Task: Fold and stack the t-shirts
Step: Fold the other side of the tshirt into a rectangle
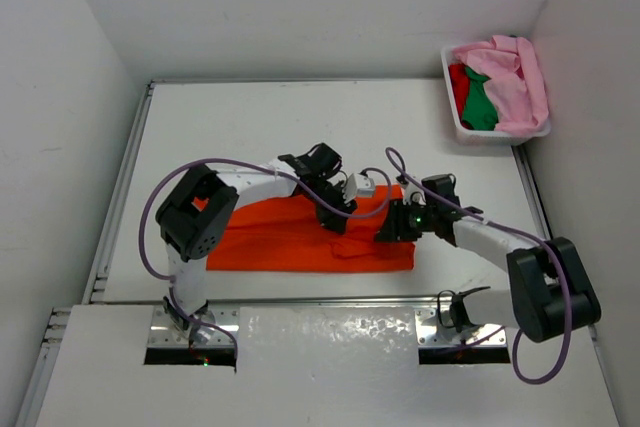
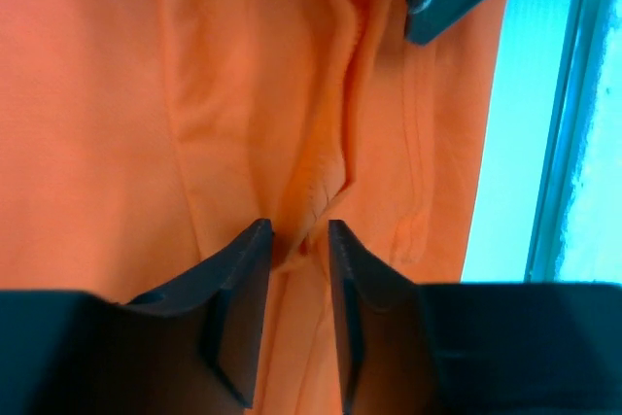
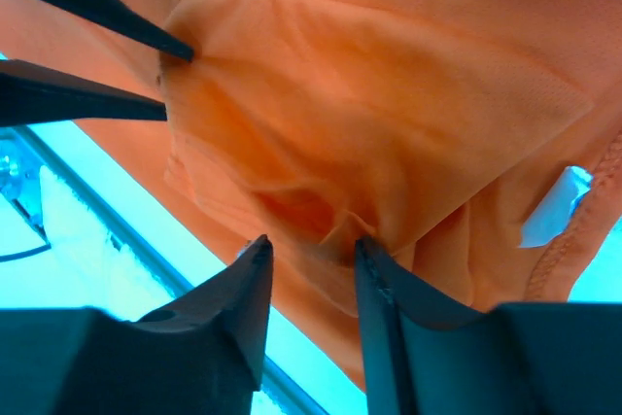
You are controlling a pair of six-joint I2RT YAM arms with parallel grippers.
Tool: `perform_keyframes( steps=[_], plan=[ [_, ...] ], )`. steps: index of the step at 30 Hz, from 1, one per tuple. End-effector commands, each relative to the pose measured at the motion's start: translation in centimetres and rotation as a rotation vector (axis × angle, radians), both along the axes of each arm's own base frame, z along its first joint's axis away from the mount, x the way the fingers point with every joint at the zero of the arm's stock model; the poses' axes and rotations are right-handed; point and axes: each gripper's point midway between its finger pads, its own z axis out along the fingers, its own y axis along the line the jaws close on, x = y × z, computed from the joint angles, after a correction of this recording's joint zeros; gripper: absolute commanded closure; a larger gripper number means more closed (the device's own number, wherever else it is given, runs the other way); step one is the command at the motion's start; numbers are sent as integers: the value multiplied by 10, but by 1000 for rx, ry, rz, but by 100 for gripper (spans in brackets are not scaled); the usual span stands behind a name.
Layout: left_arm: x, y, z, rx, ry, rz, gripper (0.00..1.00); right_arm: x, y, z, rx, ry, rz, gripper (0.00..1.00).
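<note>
Folds of the bright orange fabric t-shirt (image 1: 290,244), by the near edge of the bench (image 1: 250,127), lie at the open fingertips of the left gripper (image 2: 299,240) and right gripper (image 3: 311,252).

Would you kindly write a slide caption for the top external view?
Left gripper and right gripper are open at the orange t-shirt; pink shirt, green shirt and red shirt wait in the basket.

A white plastic basket (image 1: 489,136) sits at the far right corner of a white tabletop (image 1: 250,127), close against the right wall. Plain white walls (image 1: 300,7) enclose the tabletop.
</note>
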Motion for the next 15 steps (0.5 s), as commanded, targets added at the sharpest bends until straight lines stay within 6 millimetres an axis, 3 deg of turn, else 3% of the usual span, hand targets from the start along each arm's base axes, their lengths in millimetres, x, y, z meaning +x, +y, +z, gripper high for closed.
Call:
perform_keyframes(
  steps=[1, 5, 12, 15],
  plan=[
    [-7, -1, 21, -50, -29, -70, 69, 3, 3, 16, 30, -71, 49, 60],
    [-15, 2, 29, -67, -37, -164, 63, -4, 7, 38, 113, -148, 99, 61],
    [-33, 11, 43, -89, -27, -313, 56, -31, 32, 85, 354, -219, 285, 61],
    [-40, 22, 46, -62, -16, -354, 56, -19, 31, 89, 334, -258, 246, 61]
  ],
)
